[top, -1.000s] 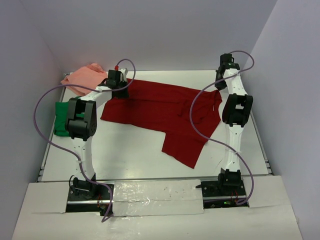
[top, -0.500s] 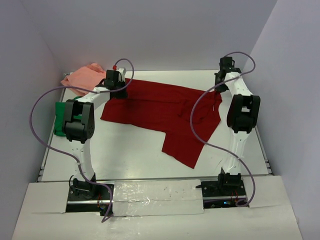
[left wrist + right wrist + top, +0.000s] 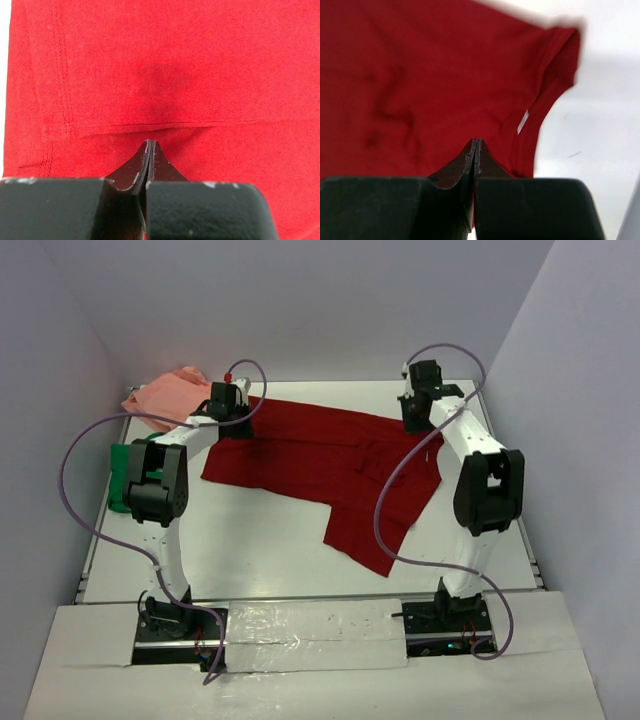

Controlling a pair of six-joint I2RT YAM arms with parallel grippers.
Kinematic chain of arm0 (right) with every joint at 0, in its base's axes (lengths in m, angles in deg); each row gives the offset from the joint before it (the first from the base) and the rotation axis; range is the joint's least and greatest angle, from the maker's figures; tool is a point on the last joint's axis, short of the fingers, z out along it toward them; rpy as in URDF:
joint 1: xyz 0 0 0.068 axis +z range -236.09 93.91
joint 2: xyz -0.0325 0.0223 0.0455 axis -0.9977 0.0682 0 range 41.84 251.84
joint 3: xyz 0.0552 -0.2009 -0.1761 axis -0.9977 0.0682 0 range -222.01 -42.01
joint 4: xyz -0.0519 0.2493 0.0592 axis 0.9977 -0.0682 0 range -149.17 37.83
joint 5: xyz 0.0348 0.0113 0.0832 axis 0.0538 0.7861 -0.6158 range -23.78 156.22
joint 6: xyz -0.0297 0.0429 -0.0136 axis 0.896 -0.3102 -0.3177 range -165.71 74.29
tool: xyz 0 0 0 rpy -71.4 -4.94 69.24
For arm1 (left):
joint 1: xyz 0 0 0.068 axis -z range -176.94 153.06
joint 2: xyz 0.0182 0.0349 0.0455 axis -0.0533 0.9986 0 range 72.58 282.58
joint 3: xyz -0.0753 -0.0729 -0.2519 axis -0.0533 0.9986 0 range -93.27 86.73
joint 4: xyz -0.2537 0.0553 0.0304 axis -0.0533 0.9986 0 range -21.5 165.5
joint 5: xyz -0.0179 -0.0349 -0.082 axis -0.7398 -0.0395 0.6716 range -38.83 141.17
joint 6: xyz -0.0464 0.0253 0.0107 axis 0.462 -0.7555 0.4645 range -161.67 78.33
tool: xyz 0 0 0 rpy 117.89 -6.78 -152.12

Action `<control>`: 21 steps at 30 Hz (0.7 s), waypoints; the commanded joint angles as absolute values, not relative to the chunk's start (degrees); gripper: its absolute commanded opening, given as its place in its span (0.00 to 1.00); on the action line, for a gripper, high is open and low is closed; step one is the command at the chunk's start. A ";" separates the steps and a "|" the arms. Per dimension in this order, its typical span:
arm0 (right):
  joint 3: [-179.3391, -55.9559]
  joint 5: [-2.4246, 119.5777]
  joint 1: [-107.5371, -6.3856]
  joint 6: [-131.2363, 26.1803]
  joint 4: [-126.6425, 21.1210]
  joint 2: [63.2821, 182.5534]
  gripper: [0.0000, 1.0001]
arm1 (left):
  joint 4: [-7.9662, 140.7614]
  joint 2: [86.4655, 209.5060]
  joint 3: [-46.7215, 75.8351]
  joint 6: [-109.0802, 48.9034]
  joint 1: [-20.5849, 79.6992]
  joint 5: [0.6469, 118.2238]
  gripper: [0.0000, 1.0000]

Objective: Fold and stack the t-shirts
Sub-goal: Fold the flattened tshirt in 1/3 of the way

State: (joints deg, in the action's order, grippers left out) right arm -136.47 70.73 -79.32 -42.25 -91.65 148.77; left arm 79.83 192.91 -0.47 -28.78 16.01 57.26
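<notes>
Swinging in at upper right, right end effector (image 3: 475,145), shut like left end effector (image 3: 149,145), nears collar of dark red t-shirt (image 3: 310,455) for folding.

**Green shirt half hidden, red shirt cropped**

The left arm (image 3: 160,485) covers much of the green t-shirt (image 3: 118,475). Both wrist views crop the dark red t-shirt (image 3: 300,455), its far edge blurred in the right one.
</notes>
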 commanded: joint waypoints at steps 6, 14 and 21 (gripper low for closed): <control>-134.20 67.54 -80.90 -42.90 -99.53 159.69 0.00 | 77.64 189.65 0.06 -29.54 15.71 58.03 0.00; -136.58 65.69 -81.17 -42.72 -103.40 166.28 0.00 | 77.56 189.91 -0.20 -29.54 15.63 58.21 0.00; -138.51 64.64 -82.66 -42.99 -104.02 169.00 0.00 | 77.20 188.95 1.03 -29.54 15.45 58.73 0.00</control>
State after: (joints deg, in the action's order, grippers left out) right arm -136.56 65.81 -81.60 -42.53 -102.23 165.12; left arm 79.38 192.91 0.40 -28.87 15.94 57.63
